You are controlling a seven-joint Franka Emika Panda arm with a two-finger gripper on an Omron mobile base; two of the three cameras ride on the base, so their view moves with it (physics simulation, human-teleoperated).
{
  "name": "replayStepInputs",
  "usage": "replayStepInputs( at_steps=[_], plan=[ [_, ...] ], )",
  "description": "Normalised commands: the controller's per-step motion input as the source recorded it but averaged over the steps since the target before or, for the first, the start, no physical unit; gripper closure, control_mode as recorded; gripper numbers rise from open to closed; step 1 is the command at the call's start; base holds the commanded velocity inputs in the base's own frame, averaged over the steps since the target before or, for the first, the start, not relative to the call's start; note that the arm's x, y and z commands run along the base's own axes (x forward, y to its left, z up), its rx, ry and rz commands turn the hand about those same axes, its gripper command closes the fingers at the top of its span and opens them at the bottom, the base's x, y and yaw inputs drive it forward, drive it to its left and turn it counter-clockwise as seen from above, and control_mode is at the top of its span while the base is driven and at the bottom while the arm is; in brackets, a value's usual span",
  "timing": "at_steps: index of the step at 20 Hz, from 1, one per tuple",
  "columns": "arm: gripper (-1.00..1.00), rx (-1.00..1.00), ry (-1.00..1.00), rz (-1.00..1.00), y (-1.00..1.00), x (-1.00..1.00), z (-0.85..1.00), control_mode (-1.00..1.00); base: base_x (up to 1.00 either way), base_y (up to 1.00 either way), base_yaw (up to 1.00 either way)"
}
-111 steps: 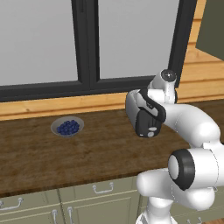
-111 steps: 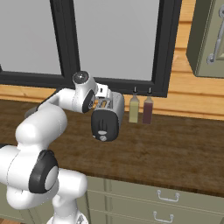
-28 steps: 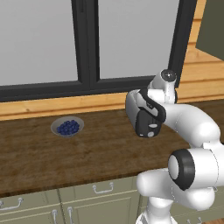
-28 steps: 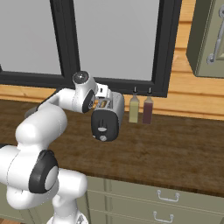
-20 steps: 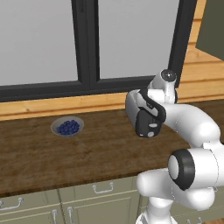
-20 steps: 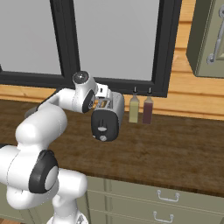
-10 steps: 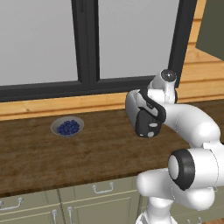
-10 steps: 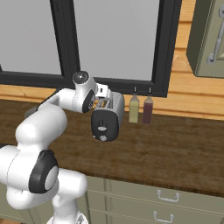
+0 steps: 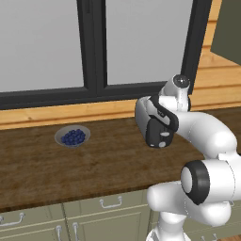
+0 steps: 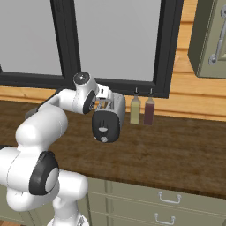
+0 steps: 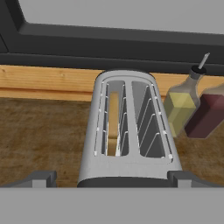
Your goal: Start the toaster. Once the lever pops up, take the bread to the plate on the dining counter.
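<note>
Toaster (image 11: 131, 135) near worktop's back edge, bottles (image 11: 192, 109) just beside.

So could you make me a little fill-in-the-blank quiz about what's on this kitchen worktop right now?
1. The bread stands in the ____ slot of the toaster, as the hand view shows it.
2. Beside the toaster stand ____ bottles.
3. The grey bowl near the window holds ____.
4. The gripper hangs above the toaster with its jaws ____.

Missing words: left; two; blueberries; open
</note>
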Motion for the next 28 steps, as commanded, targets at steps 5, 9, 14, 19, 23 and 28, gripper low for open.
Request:
replayStepInputs(
  at_steps=[5,9,14,19,23,28],
  plan=[
    [-1.00,0.00,0.00,0.00,0.00,0.00,0.00,-1.00,0.00,0.00,0.00],
    [-1.00,0.00,0.00,0.00,0.00,0.00,0.00,-1.00,0.00,0.00,0.00],
    [-1.00,0.00,0.00,0.00,0.00,0.00,0.00,-1.00,0.00,0.00,0.00],
    [-1.00,0.00,0.00,0.00,0.00,0.00,0.00,-1.00,0.00,0.00,0.00],
    [-1.00,0.00,0.00,0.00,0.00,0.00,0.00,-1.00,0.00,0.00,0.00],
    [-1.00,0.00,0.00,0.00,0.00,0.00,0.00,-1.00,0.00,0.00,0.00]
  ],
)
